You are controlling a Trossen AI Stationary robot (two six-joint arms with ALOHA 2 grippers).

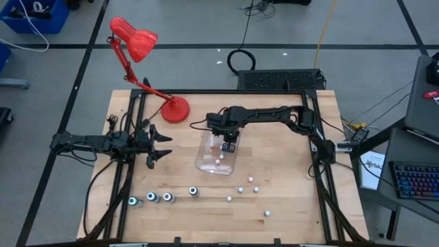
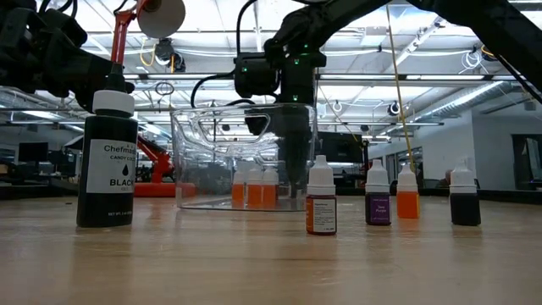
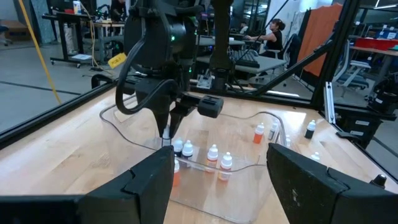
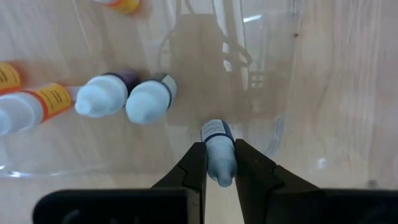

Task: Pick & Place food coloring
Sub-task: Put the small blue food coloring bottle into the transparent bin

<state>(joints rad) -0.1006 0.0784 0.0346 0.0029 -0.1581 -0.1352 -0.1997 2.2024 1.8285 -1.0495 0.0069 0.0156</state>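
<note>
1. A light wooden table (image 1: pixel 288 165) sits in a workshop with a grey floor; a red desk lamp (image 1: pixel 140 48) stands at the table's far left.
2. Nearest the camera in the low view, a black-labelled bottle (image 2: pixel 107 161) stands upright, with four small dropper bottles (image 2: pixel 321 196) well apart to its right. From above, four dark round ones (image 1: pixel 151 197) line the near edge, and white-topped ones (image 1: pixel 254 190) are scattered beside them.
3. Farther back, the right gripper (image 4: pixel 219 167) reaches down into the clear plastic tub (image 1: pixel 207 161), its fingers pinching one small bottle (image 4: pixel 217 148) by the white cap and neck. Several more bottles (image 4: pixel 121 99) lie or stand inside the tub.
4. These bottles look light, rigid and smooth, so likely slippery; the narrow cap suits the fingers best, and a tall bottle may tip if nudged.
5. The left gripper (image 1: pixel 156 144) waits spread at the left, beside the tub.
6. The tub wall blurs what is inside, so an exact count is not possible; most labels are unreadable.
</note>
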